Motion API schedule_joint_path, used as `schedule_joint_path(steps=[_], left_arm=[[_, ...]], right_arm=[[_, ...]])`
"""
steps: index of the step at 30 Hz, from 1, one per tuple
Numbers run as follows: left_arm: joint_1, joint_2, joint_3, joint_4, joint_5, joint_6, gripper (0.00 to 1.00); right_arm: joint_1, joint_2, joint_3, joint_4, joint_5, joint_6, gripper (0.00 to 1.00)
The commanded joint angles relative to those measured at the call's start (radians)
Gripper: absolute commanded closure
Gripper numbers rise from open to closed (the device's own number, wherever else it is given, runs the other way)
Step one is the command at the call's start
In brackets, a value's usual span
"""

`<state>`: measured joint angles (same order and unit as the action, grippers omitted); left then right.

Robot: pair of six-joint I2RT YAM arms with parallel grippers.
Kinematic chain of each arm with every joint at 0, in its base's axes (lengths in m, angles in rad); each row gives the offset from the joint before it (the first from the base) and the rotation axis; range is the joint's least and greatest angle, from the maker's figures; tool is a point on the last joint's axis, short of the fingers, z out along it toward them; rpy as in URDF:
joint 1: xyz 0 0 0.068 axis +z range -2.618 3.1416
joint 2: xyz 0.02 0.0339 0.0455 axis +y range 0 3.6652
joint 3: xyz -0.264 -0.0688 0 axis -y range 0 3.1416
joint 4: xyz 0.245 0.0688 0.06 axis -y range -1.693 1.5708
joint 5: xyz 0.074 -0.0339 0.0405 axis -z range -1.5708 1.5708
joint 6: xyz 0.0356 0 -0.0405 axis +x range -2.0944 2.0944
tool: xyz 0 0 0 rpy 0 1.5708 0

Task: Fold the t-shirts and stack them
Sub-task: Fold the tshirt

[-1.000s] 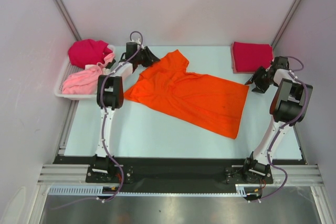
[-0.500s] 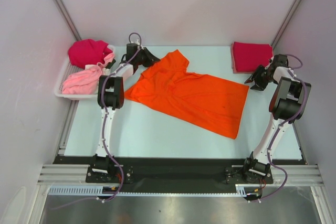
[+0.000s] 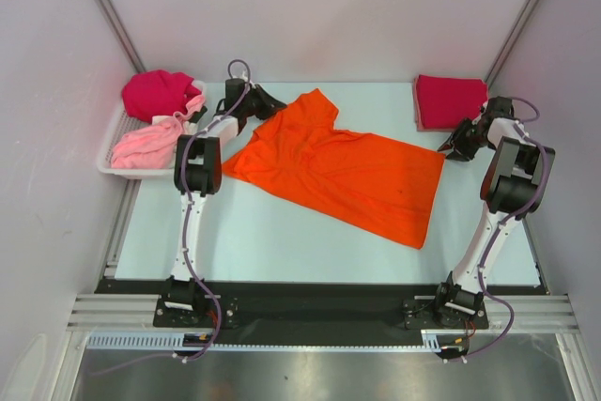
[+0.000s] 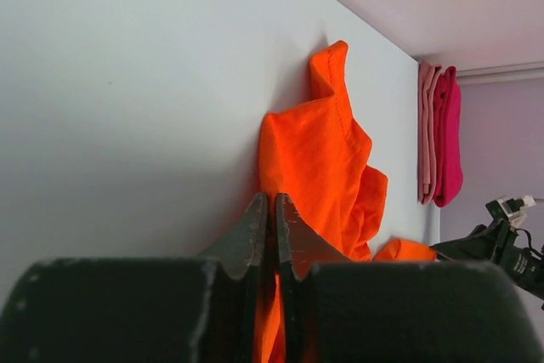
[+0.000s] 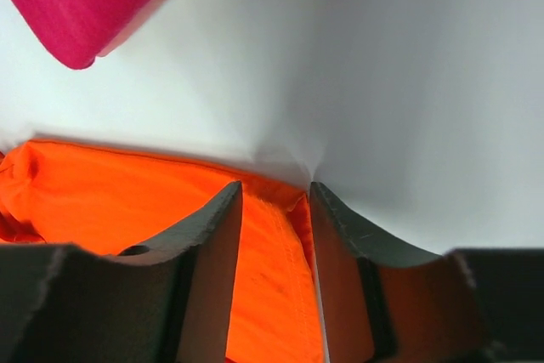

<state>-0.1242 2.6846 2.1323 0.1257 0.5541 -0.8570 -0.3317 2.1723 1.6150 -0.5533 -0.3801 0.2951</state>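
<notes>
I see the shirt [image 3: 347, 171] spread flat between my 2 grippers, long axis far-left to near-right: the left gripper [image 4: 270, 201] pinches its far-left sleeve edge and the right gripper [image 5: 274, 190] stands spread around its far-right hem corner, so each arm has its own end.

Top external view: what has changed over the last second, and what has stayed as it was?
The right gripper has edged slightly toward the far side of the table, at the orange t-shirt's right corner, with its jaws open astride the hem. Nothing was released. The left gripper has closed on the shirt's edge. The shirt and the folded magenta shirt lie unchanged.
</notes>
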Motion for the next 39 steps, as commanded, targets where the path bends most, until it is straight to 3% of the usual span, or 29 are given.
schedule_joint_path(steps=[1, 4, 7, 8, 19, 30, 39], left_arm=[[0.005, -0.019, -0.015, 0.074, 0.023, -0.042, 0.94], [0.008, -0.017, -0.018, 0.084, 0.026, -0.057, 1.00], [0.015, -0.020, -0.026, 0.104, 0.032, -0.083, 1.00], [0.018, -0.023, -0.028, 0.107, 0.035, -0.094, 1.00], [0.049, -0.115, -0.106, 0.135, 0.018, -0.097, 1.00], [0.046, -0.126, -0.092, 0.158, 0.047, -0.108, 1.00], [0.044, -0.207, -0.175, 0.143, 0.053, -0.045, 1.00]], right_arm=[[0.011, 0.046, 0.036, -0.048, 0.032, -0.005, 0.60], [0.014, 0.046, 0.045, -0.062, 0.029, -0.004, 0.79], [0.013, 0.032, 0.034, -0.060, 0.035, 0.007, 0.91], [0.013, 0.020, 0.031, -0.057, 0.044, 0.010, 0.99], [0.002, -0.141, -0.024, -0.045, 0.119, 0.065, 1.00], [-0.003, -0.206, -0.053, -0.030, 0.037, 0.091, 1.00], [-0.023, -0.292, -0.125, -0.057, 0.021, 0.095, 1.00]])
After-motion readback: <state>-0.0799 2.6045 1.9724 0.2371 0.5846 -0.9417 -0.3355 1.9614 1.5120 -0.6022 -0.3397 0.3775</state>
